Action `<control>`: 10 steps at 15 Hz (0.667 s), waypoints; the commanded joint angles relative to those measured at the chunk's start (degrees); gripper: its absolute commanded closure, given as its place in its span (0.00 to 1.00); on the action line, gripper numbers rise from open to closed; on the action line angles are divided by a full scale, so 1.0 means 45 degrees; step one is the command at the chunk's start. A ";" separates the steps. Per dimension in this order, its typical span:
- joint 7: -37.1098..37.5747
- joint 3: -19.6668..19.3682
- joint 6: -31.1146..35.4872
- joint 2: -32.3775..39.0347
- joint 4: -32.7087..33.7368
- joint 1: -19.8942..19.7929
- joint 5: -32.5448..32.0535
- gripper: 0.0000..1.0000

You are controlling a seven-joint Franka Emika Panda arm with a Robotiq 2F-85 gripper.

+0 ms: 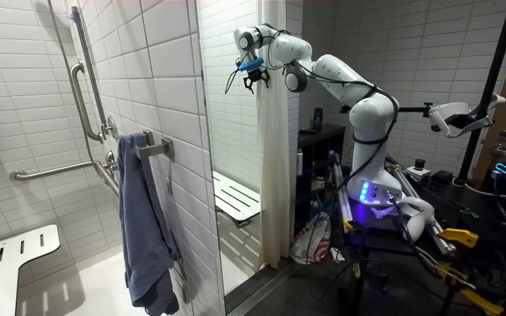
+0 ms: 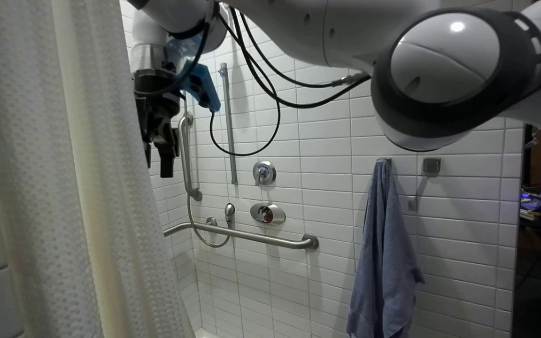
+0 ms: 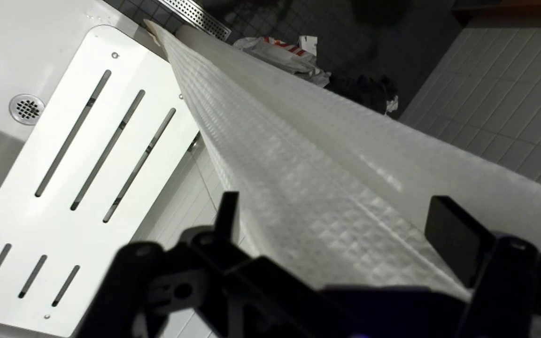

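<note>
Shower curtain looks light, limp, maybe a bit slippery, best pinched across a gathered fold; gripper spread wide, nothing clamped

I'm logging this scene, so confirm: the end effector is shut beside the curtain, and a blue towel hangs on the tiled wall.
Not quite: the end effector is open, its fingers spread apart in the wrist view. It is beside the curtain, and a blue towel hangs on the tiled wall.
</note>
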 commanded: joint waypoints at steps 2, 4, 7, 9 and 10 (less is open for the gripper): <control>0.0296 0.0074 0.0611 -0.0168 -0.0286 -0.0015 0.0004 0.00; 0.0384 0.0074 0.0746 -0.0168 -0.0292 0.0008 0.0005 0.00; 0.0430 0.0073 0.0774 -0.0169 -0.0293 0.0016 0.0006 0.00; 0.0284 0.0130 0.1143 -0.0114 -0.0182 -0.0126 0.0096 0.00; 0.0333 0.0100 0.1264 -0.0101 -0.0107 -0.0184 0.0081 0.00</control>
